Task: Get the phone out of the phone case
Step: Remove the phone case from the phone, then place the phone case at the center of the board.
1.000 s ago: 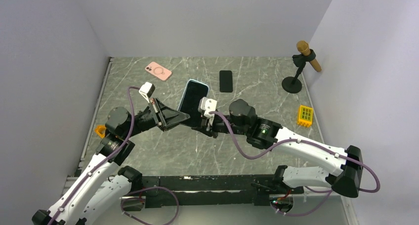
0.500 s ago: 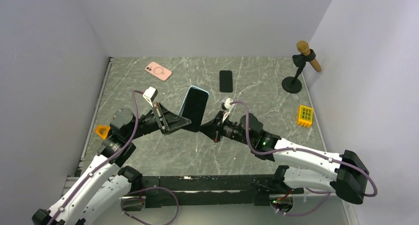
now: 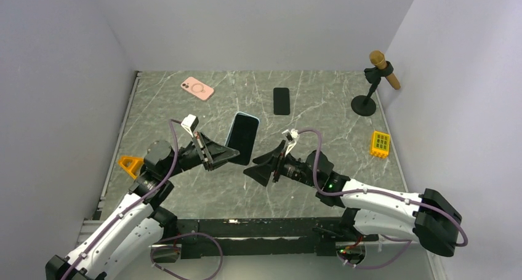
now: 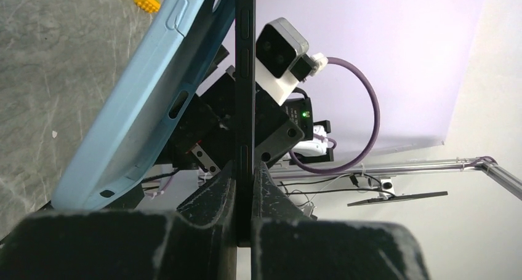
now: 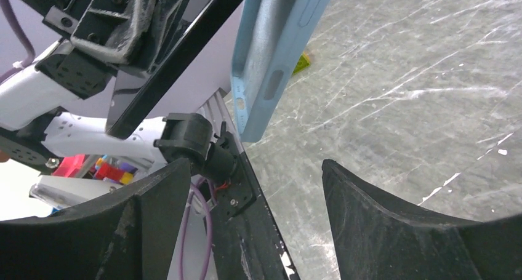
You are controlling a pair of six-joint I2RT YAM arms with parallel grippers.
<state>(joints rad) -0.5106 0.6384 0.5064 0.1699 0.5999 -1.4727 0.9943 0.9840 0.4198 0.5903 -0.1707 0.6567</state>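
The black phone [image 3: 242, 140] hangs tilted above the table, and my left gripper [image 3: 232, 152] is shut on its lower edge. In the left wrist view the phone [image 4: 244, 77] stands edge-on between my fingers [image 4: 215, 191]. The light blue phone case [image 4: 141, 108] is peeled away from it at the near end and meets it only at the far end. In the right wrist view the case [image 5: 277, 52] hangs beside the phone [image 5: 178, 52]. My right gripper [image 3: 253, 168] is open, just below and right of the phone, holding nothing.
A pink case [image 3: 197, 88] and a second black phone [image 3: 281, 100] lie at the back of the table. A microphone on a stand [image 3: 372, 83] and a yellow block [image 3: 381, 144] are at the right. An orange piece [image 3: 130, 165] sits by the left edge.
My right gripper has opened, let go of the case and drawn back toward the near edge. My left gripper has shifted slightly nearer, still holding the phone.
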